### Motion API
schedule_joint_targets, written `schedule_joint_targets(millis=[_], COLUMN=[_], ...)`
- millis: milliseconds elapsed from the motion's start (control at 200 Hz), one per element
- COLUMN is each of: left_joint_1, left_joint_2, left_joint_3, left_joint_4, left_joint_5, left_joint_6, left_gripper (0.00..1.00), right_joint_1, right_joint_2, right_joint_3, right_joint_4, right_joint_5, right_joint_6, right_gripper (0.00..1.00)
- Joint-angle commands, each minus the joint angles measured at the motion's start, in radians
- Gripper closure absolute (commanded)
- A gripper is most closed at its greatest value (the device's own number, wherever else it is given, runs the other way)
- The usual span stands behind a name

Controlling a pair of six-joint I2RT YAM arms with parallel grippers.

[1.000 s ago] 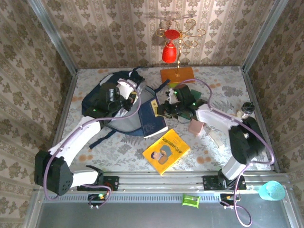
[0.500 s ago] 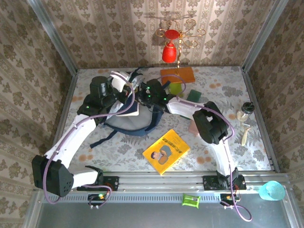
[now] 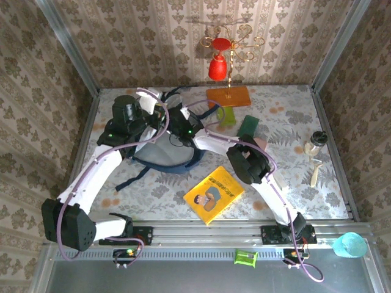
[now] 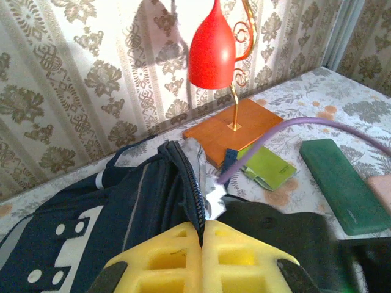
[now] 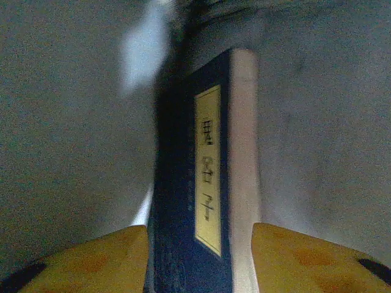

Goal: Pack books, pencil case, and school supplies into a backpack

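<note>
**Top view.** The patterned table (image 3: 293, 116) carries the backpack (image 3: 160, 151) at 10 o'clock of its centre. The bag is navy outside and grey within, and a dark strap trails toward 7 o'clock. The left arm (image 3: 91, 177) rises from its base to the bag's 11 o'clock edge. The right arm (image 3: 250, 165) bends across from 5 o'clock and enters the bag's mouth at 1 o'clock. The yellow book (image 3: 214, 194) lies flat at 5 o'clock of the backpack, apart from it, with its cartoon cover up. The orange slab (image 3: 228, 96), with its gold stem and red shade (image 3: 217, 66), stands at 1 o'clock of the bag by the back wall. The light green piece (image 3: 226, 115) lies just at 6 o'clock of the slab and the dark green piece (image 3: 248, 125) at 4 o'clock. A bottle (image 3: 316, 141) stands near the table's 3 o'clock edge.

**Left wrist view.** The left gripper (image 4: 201, 231) is pinched closed on the backpack's zip edge. Its yellow pads (image 4: 165, 256) meet with the fabric rim between them. The pink piece (image 4: 383, 190) shows at the 3 o'clock margin, just beside the dark green piece.

**Right wrist view.** The navy book (image 5: 204, 183) lies within the bag's grey lining, its pale label running from 12 to 6 o'clock. The right gripper (image 5: 198, 229) is spread part-way, with one finger at 7 o'clock of the book and one at 5 o'clock. Whether either pad touches the book cannot be told.
</note>
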Motion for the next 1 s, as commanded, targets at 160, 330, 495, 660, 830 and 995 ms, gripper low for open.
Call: schedule_joint_targets(millis=[160, 330, 495, 660, 830, 995], left_joint_1=[0.051, 0.02, -0.048, -0.155, -0.4, -0.676], left_joint_2=[0.044, 0.039, -0.095, -0.26, -0.334, -0.298], left_joint_3=[0.004, -0.13, -0.272, -0.394, -0.56, -0.637], left_joint_4=[0.178, 0.248, 0.129, -0.188, -0.326, -0.288], left_joint_5=[0.01, 0.051, -0.079, -0.193, -0.171, -0.184], left_joint_6=[-0.112, -0.192, -0.293, -0.551, -0.847, -1.06], left_gripper=[1.0, 0.95, 0.42, 0.31, 0.25, 0.26], right_joint_1=[-0.058, -0.073, -0.08, -0.077, -0.084, -0.097], right_joint_2=[-0.499, -0.812, -0.955, -0.94, -0.875, -0.822], right_joint_3=[-0.527, -0.726, -0.802, -0.838, -0.838, -0.874], right_joint_4=[0.155, -0.161, -0.607, -0.695, -0.761, -0.723], right_joint_5=[-0.182, -0.21, -0.164, -0.202, -0.199, -0.276], right_joint_6=[-0.225, -0.538, -0.87, -0.935, -0.918, -0.879], right_gripper=[0.34, 0.31, 0.22, 0.16, 0.07, 0.06])
